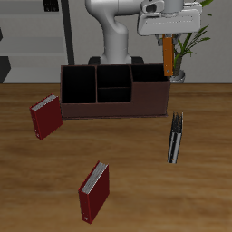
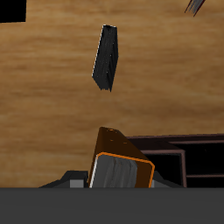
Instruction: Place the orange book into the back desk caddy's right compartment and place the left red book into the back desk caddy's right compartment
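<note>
My gripper (image 1: pixel 167 38) is shut on the top of the orange book (image 1: pixel 168 56) and holds it upright in the air. The book hangs over the end of the back desk caddy (image 1: pixel 113 107), just above and behind the end section (image 1: pixel 149 77) on that side. In the wrist view the orange book (image 2: pixel 118 162) fills the foreground, with the caddy (image 2: pixel 188 157) below it. The left red book (image 1: pixel 94 192) stands beside the caddy's opposite end. The other red book (image 1: pixel 45 116) stands on the table near the front edge.
A thin black-and-grey book (image 1: pixel 175 138) stands on the table in front of the caddy's end, below my gripper; it also shows in the wrist view (image 2: pixel 105 57). A potted plant (image 1: pixel 186 54) stands behind the caddy. The robot's base (image 1: pixel 113 41) is behind the caddy.
</note>
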